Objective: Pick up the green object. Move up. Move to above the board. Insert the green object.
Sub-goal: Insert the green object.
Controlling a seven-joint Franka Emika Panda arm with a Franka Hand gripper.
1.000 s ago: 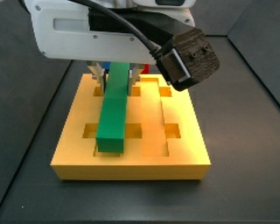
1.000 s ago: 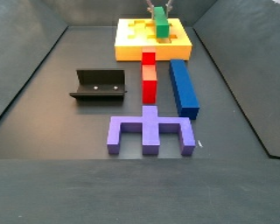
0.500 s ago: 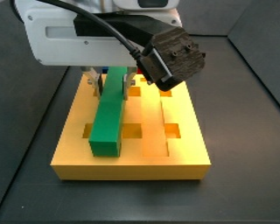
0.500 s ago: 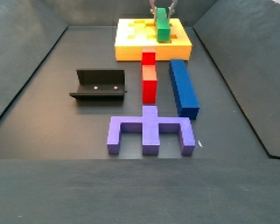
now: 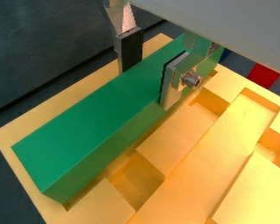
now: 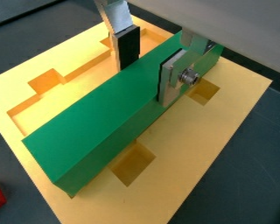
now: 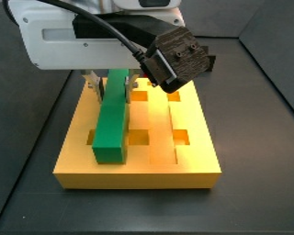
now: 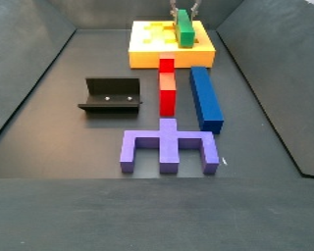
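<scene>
So the gripper (image 5: 150, 63) was parked over the board (image 7: 193, 156), clamped on the green object (image 7: 111, 128), and in both wrist views you could see a silver finger plate pressed flat against each long side of the bar (image 6: 101, 131), with the dark pad of the far finger (image 6: 127, 48) tight on it. The bar ran lengthwise over 1 of the board's long grooves, and in a side view its near end (image 7: 107, 147) sat at about the level of the board's top face; I couldn't tell if it was seated in the groove or just riding above it. The other long groove looked empty where it showed. I could make out 4 square pockets in that side view, all empty, the rest hidden behind the arm. On the floor in the wider side view there was 1 red bar (image 8: 168, 85) and 1 blue bar (image 8: 206, 98) lying side by side just in front of the board (image 8: 144, 55), close but not touching as far as I could see, 1 purple comb-shaped piece (image 8: 169, 148) beyond them with 3 prongs, and 1 fixture (image 8: 109, 95) off to the side, well apart from the bars.
</scene>
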